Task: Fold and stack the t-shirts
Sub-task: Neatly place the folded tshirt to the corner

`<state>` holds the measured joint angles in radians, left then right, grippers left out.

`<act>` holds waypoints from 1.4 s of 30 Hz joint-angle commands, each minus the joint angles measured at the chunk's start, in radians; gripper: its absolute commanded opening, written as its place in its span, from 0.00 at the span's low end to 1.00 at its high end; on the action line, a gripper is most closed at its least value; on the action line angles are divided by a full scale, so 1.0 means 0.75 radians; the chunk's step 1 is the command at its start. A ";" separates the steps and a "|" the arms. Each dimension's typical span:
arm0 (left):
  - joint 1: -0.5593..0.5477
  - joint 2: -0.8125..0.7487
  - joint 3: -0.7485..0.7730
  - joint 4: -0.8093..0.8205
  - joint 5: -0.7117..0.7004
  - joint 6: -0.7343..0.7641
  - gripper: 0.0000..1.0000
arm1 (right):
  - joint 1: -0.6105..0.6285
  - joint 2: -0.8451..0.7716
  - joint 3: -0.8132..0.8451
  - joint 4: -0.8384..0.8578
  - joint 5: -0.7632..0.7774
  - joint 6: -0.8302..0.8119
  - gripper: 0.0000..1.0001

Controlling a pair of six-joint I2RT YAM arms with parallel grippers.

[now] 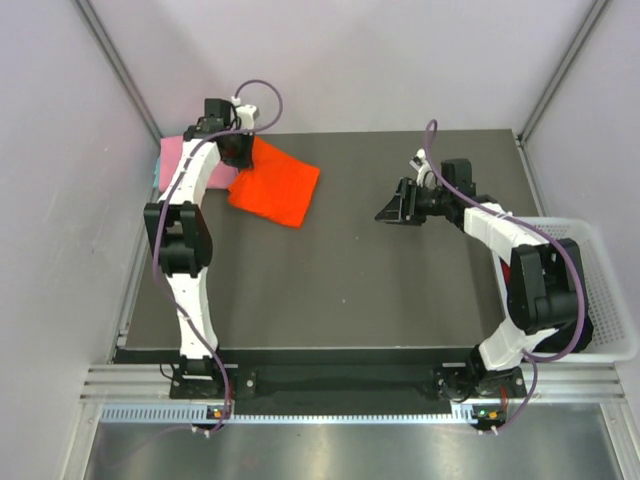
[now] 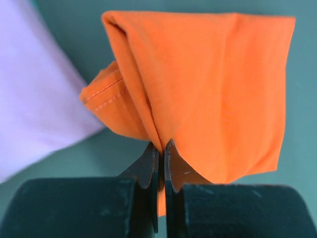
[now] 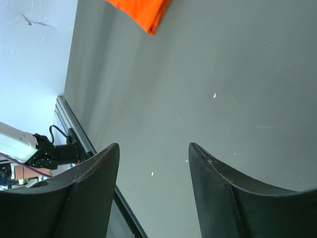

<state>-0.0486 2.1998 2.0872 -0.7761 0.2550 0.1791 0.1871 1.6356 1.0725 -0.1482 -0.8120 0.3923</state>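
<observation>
Two arms share one build: the left arm (image 1: 190,300), at the left of the frame, and the right arm (image 1: 490,225), at the right, have glossy white shell links between chunky black joint housings. A thin purple cable (image 1: 262,83) trails along each. The left gripper (image 2: 161,158) and the right gripper (image 3: 153,148) have matte black, tapering fingers.

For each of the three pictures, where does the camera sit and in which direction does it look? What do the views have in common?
Top external: above and behind the bases, looking down on the table; left arm, right arm, pink t-shirt and white basket show.
Left wrist: on the left arm, looking along the left fingers, shut on the orange t-shirt.
Right wrist: on the right arm, looking over the open right fingers across the table.
Shared: the orange t-shirt appears in all three views.
</observation>
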 commanded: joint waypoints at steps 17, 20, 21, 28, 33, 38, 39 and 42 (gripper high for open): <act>0.206 0.029 0.279 0.360 -0.279 0.054 0.00 | -0.008 0.026 0.012 0.167 -0.032 0.029 0.59; 0.233 0.051 0.281 0.388 -0.258 0.064 0.00 | -0.008 0.026 0.012 0.171 -0.032 0.031 0.59; 0.239 0.055 0.281 0.395 -0.268 0.066 0.00 | -0.008 0.028 0.010 0.173 -0.030 0.029 0.59; 0.282 0.039 0.242 0.509 -0.277 0.056 0.00 | -0.012 0.030 0.006 0.179 -0.022 0.027 0.60; 0.312 0.061 0.242 0.542 -0.301 0.052 0.00 | -0.010 0.038 0.004 0.185 -0.018 0.027 0.60; 0.353 0.108 0.234 0.568 -0.315 0.037 0.00 | -0.010 0.036 0.002 0.187 -0.018 0.025 0.60; 0.367 0.118 0.226 0.579 -0.315 0.031 0.00 | -0.012 0.034 0.000 0.187 -0.016 0.025 0.60; 0.394 0.159 0.199 0.618 -0.324 0.023 0.00 | -0.012 0.038 -0.002 0.187 -0.014 0.025 0.60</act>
<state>0.2142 2.2978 2.2456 -0.4282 0.0334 0.2077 0.1864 1.6592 1.0725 -0.0658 -0.8158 0.4229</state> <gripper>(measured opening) 0.036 0.599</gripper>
